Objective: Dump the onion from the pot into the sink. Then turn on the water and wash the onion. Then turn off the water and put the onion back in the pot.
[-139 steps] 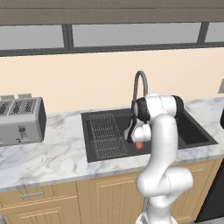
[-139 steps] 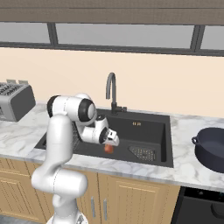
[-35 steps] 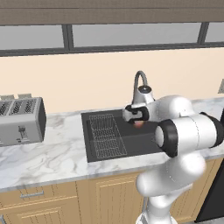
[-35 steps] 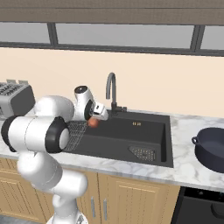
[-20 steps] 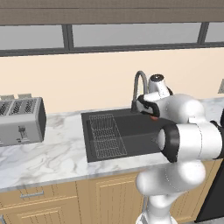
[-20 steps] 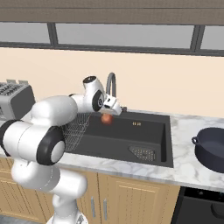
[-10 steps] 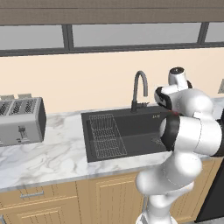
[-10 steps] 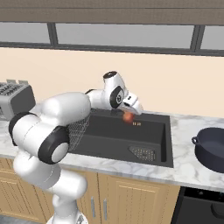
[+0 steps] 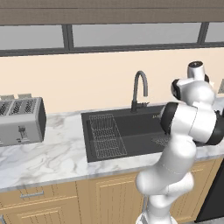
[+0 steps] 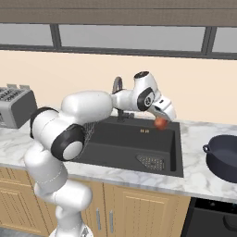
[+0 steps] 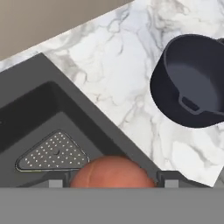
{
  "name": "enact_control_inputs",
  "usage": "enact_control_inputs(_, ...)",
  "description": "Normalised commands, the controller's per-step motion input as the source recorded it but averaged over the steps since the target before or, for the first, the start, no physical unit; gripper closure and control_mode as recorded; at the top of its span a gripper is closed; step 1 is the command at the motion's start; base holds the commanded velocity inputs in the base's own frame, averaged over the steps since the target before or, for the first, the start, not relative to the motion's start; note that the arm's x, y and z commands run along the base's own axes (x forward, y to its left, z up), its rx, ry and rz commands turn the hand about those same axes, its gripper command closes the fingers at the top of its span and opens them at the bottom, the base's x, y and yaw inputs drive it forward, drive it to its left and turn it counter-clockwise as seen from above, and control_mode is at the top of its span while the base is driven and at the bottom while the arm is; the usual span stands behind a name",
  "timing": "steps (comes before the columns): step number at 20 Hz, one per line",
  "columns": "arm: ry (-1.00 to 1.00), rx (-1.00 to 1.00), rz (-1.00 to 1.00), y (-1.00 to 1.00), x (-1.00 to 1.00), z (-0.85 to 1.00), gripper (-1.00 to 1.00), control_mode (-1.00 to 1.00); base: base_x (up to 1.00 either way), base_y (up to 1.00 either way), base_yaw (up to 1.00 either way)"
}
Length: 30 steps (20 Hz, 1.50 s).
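On the marble counter (image 10: 194, 173), the gripper (image 10: 163, 120) hangs over the sink's (image 10: 134, 143) far right corner, fingers closed on the onion (image 10: 160, 123); the dark pot (image 10: 224, 157) sits right.

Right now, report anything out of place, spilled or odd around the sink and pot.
Nothing stands out. The end effector holds the onion above the right edge of the sink. The pot sits upright and empty on the counter, and no water runs from the faucet.
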Motion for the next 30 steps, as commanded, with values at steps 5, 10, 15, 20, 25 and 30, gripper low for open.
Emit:
enact_control_inputs(5, 0.00, 0.00, -0.10, -1.00, 0.00, 0.26, 1.00, -1.00, 0.00, 0.00, 0.00)
enact_control_inputs(10, 0.00, 0.00, -0.03, -1.00, 0.00, 0.23, 1.00, -1.00, 0.00, 0.00, 0.00)
enact_control_inputs(15, 0.00, 0.00, -0.06, -1.00, -0.09, 0.06, 1.00, -1.00, 0.00, 0.00, 0.00)
enact_control_inputs(20, 0.00, 0.00, -0.12, -1.00, -0.48, 0.00, 1.00, -1.00, 0.00, 0.00, 0.00)
enact_control_inputs(25, -0.03, 0.03, -0.04, -0.39, -0.31, -0.03, 1.00, -1.00, 0.00, 0.00, 0.00)
enact_control_inputs(30, -0.04, 0.09, 0.00, -0.03, -0.01, -0.24, 1.00, -1.00, 0.00, 0.00, 0.00)
